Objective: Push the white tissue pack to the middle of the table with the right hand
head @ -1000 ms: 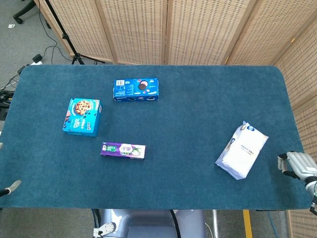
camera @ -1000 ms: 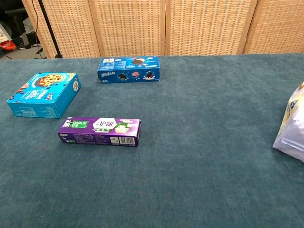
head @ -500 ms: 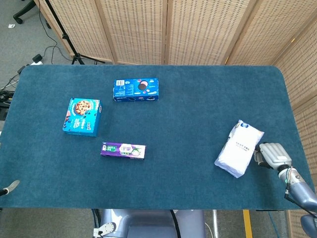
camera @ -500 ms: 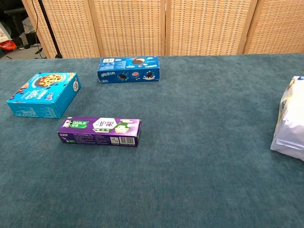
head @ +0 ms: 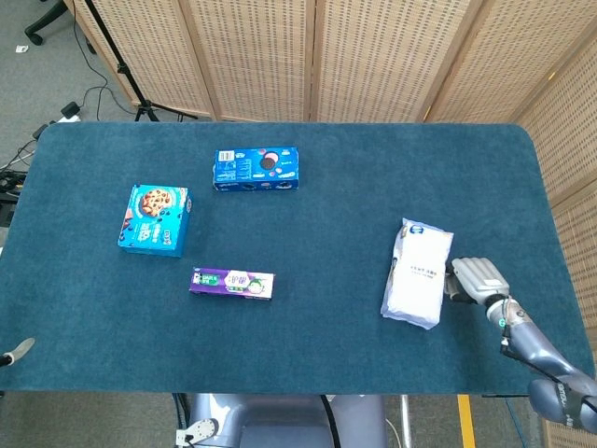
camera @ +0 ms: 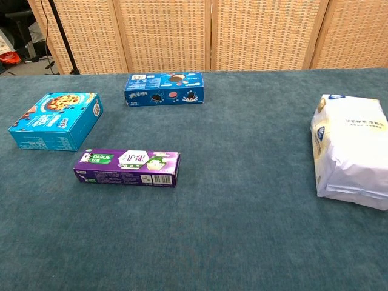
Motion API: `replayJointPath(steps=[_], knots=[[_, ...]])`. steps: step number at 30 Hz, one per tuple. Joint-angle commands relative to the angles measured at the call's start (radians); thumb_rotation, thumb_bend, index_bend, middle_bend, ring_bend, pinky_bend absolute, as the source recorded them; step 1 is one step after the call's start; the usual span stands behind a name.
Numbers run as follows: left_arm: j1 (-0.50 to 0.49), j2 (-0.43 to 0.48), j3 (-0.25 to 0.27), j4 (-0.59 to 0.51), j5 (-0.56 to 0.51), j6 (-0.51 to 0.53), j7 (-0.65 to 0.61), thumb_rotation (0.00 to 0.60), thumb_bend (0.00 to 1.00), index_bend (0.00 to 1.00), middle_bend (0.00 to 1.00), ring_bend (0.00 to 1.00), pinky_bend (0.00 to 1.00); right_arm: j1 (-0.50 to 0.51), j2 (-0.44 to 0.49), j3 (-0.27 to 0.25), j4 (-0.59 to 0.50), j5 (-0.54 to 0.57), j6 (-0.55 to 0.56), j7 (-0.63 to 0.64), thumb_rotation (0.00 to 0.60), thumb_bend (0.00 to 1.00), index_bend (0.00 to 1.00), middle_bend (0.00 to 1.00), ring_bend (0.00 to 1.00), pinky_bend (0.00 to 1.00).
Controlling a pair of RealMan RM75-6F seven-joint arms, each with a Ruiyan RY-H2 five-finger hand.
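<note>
- While the white tissue pack [head: 418, 274] is still sitting right of centre in the head view, the push looks only partly done. It lies flat on the blue table [head: 373, 177], long side running roughly top to bottom of the frame.
- The right hand [head: 476, 278] is up against the pack's right edge, lower right of the frame. It seems to be touching, not gripping anything. Its fingers are held together, nearly closed.
- In the chest view the pack fills the right side and the hand doesn't show at all.
- The left hand [head: 17, 352] is just a sliver at the lower-left edge, too little visible to say how open it is.
- To do this well, I'd keep contact at mid-height of the long edge so the pack slides straight instead of spinning.
- Go slow and low, because the soft wrap could buckle or the cloth could drag it.
- Aim left toward the bare patch right of the purple box [head: 232, 282], and stop well short of it.
</note>
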Motion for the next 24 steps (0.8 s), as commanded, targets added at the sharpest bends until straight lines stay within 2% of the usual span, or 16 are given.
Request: replayJointPath(steps=[1,15,24], knots=[[-0.002,0.002,-0.002,0.000,-0.004,-0.003,-0.004,0.600,0.00,0.00,0.00,0.00,0.00,0.050,-0.032,0.025,-0.027,0.103,-0.034,-0.053,0.600,0.76,0.62,0.52,0.34,0.39],[-0.010,0.009,-0.008,-0.003,-0.026,-0.025,-0.019,0.600,0.00,0.00,0.00,0.00,0.00,0.215,-0.136,0.031,-0.048,0.418,-0.023,-0.224,0.600,0.76,0.62,0.53,0.34,0.39],[-0.013,0.010,-0.011,-0.004,-0.039,-0.037,-0.019,0.600,0.00,0.00,0.00,0.00,0.00,0.289,-0.154,0.041,-0.085,0.517,0.044,-0.294,0.600,0.76,0.62,0.53,0.35,0.39]])
